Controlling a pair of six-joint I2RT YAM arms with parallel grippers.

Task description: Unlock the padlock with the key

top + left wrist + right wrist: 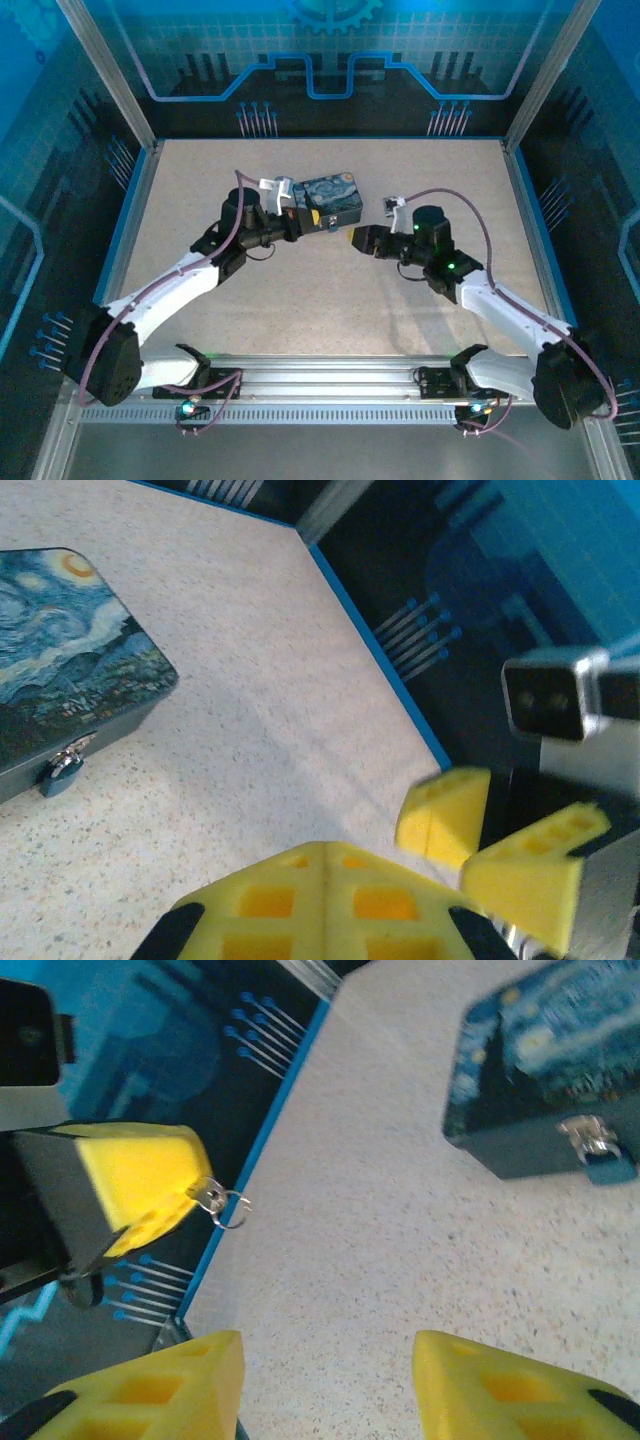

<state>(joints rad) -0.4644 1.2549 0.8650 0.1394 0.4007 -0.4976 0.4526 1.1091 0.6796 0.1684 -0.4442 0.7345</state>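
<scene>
The padlock [62, 770] hangs from the clasp on the front wall of the dark blue swirl-painted tin [335, 198]; in the right wrist view the padlock [600, 1152] is at the upper right. My left gripper [311, 220] hovers just in front of the tin, fingers pressed together [325, 855]. The right wrist view shows it shut on the key [210, 1197], whose tip and small wire ring stick out of the yellow pads. My right gripper [358, 238] faces it from the right, open [330, 1360] and holding nothing, a short gap between the two.
The tin [70, 650] sits mid-table toward the back. A blue raised edge [370, 630] borders the speckled tabletop [330, 300], with frame posts and dark panels beyond. Open tabletop lies in front of and beside the grippers.
</scene>
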